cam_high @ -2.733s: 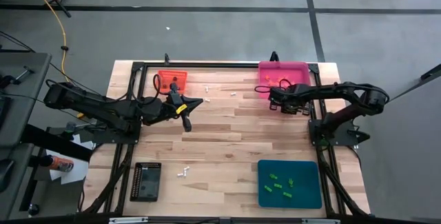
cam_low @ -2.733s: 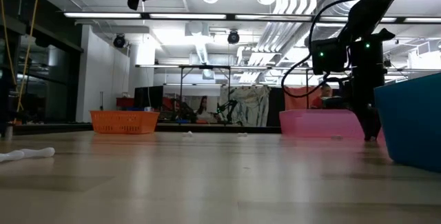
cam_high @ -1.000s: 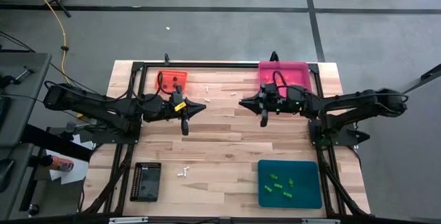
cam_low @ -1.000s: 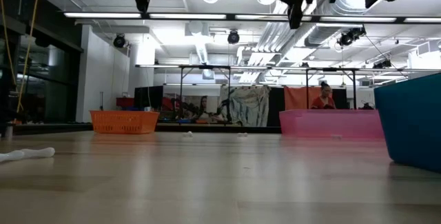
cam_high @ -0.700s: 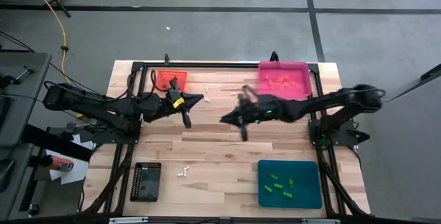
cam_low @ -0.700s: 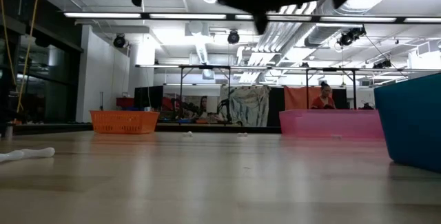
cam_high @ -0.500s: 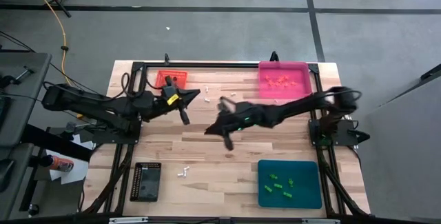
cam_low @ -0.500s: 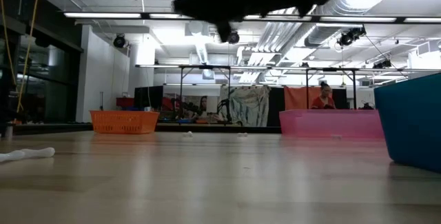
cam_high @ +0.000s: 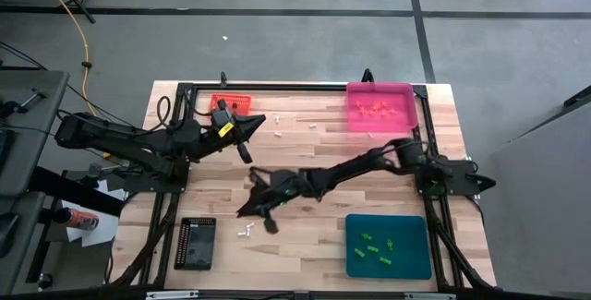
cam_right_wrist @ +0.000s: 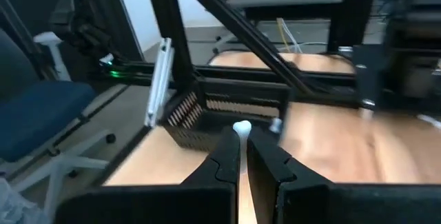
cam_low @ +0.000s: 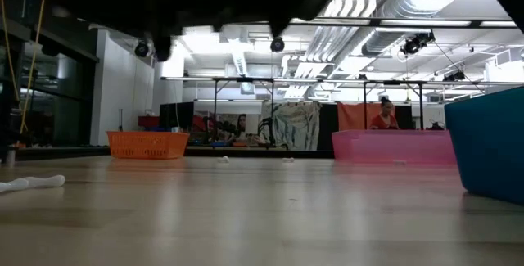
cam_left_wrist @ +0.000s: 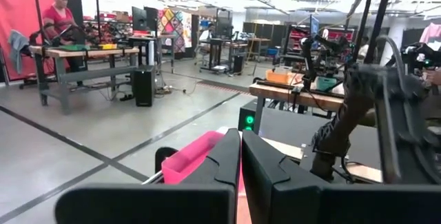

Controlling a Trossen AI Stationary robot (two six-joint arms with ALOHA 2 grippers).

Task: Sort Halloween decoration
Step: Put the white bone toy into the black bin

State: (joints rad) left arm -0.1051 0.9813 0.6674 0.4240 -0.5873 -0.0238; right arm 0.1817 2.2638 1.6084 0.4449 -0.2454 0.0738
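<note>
Nearest me, a white trinket [cam_high: 247, 231] lies on the table [cam_high: 305, 210] just beside the black tray [cam_high: 196, 242]. I judge it light, rigid and apt to skid, so I would pinch it across its middle. My right gripper [cam_high: 251, 204], clenched on another white trinket, has swept from the pink tray [cam_high: 379, 106] to hover above it. Farther off, my left gripper [cam_high: 256, 120], fingers together, has stayed near the orange tray [cam_high: 227, 104].
</note>
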